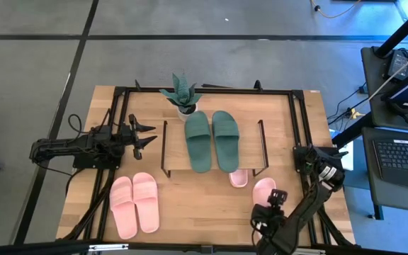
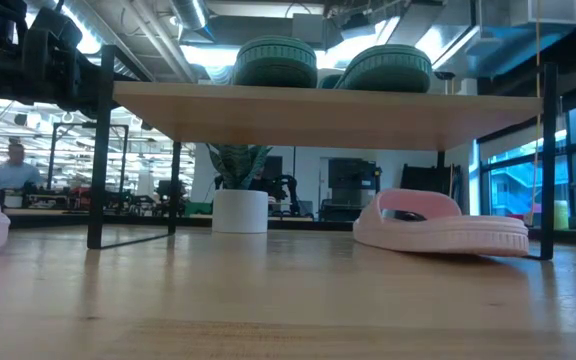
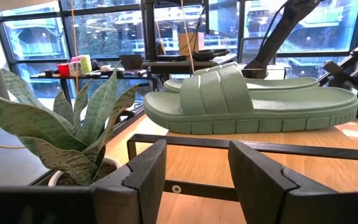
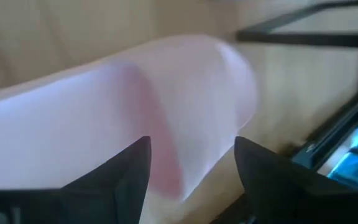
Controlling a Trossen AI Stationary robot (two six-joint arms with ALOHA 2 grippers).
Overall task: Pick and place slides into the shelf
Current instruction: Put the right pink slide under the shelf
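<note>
hovering right gripper open over pink slide at five o'clock, green slides atop shelf, left gripper open at nine o'clock

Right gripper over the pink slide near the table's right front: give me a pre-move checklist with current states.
1. Right gripper open: ok.
2. Right gripper lined up on the loose pink slide: ok; slide fills the right wrist view.
3. Fingers touching that slide: cannot tell.
4. Partner pink slide already under the shelf: ok, partly.
5. Green slides on the shelf top: ok.
6. Left gripper open, parked left of shelf: ok.
</note>
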